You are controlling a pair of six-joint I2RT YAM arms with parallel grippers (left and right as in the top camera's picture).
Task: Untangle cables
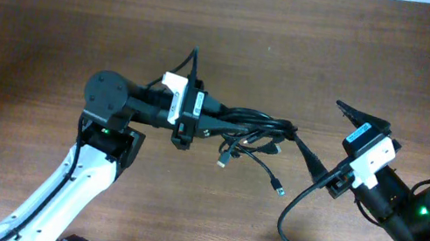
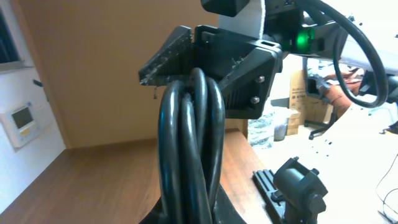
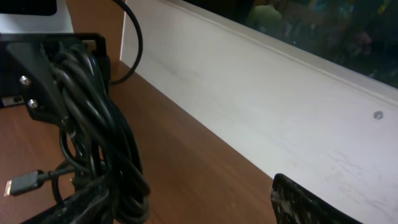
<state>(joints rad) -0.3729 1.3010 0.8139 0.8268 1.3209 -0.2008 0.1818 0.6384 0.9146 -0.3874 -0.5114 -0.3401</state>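
Note:
The cables (image 1: 260, 128) are a bunch of thin black cords held level above the wooden table (image 1: 56, 13). My left gripper (image 1: 222, 122) is shut on one end of the bunch. In the left wrist view the cables (image 2: 189, 149) rise thick out of its jaws (image 2: 193, 214). Loose ends with small plugs (image 1: 223, 163) dangle below. My right gripper (image 1: 318, 123) is open wide at the other end of the bunch. In the right wrist view the cables (image 3: 102, 130) lie against its left finger (image 3: 81, 205), with the right finger (image 3: 311, 202) far apart.
A thick black wire (image 1: 285, 226) loops from the right arm's base over the table. A pale wall (image 3: 280, 93) borders the table's far edge. A black mount (image 2: 301, 186) stands on the table in the left wrist view.

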